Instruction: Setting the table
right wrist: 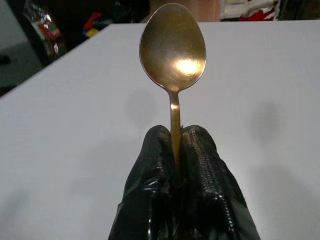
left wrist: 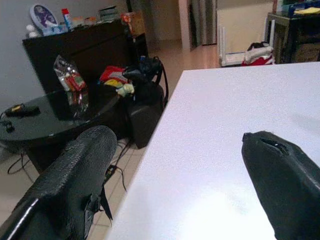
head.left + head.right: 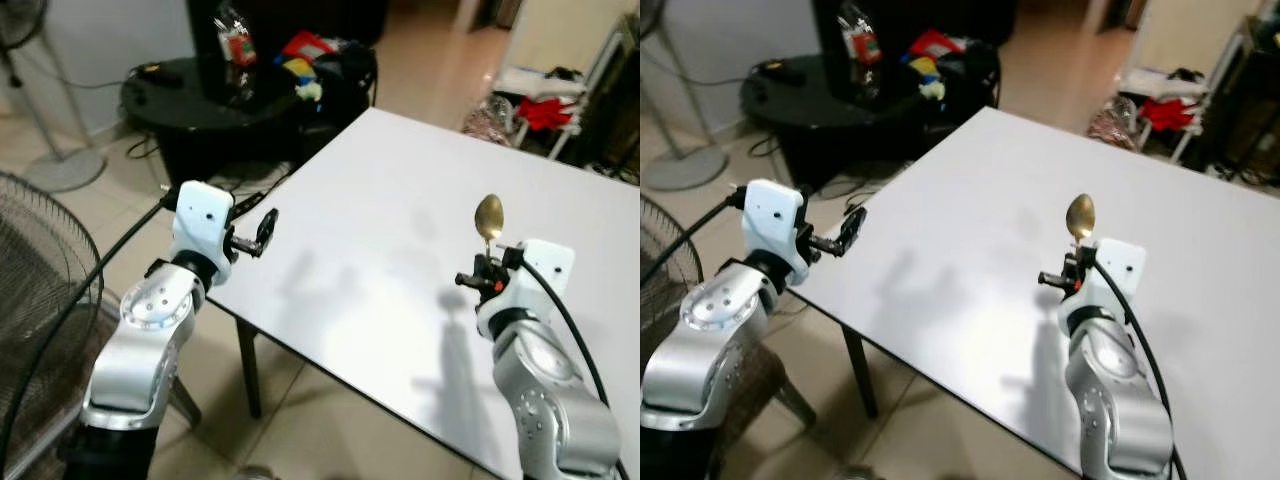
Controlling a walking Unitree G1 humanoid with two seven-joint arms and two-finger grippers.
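Observation:
A golden spoon (image 3: 489,217) stands upright over the white table (image 3: 400,200), bowl up, its handle pinched in my right gripper (image 3: 487,268), which is shut on it above the table's near right part. In the right wrist view the spoon (image 1: 173,55) rises from between the closed black fingers (image 1: 199,165). My left gripper (image 3: 262,232) hovers at the table's near left edge, open, with nothing between its fingers (image 2: 75,185). The table top bears no dishes in view.
A black round side table (image 3: 230,100) with a snack bag and colourful clutter stands beyond the table's left corner. A fan grille (image 3: 40,290) is at the left, a fan base (image 3: 65,165) behind it. A rack with red cloth (image 3: 545,110) stands far right.

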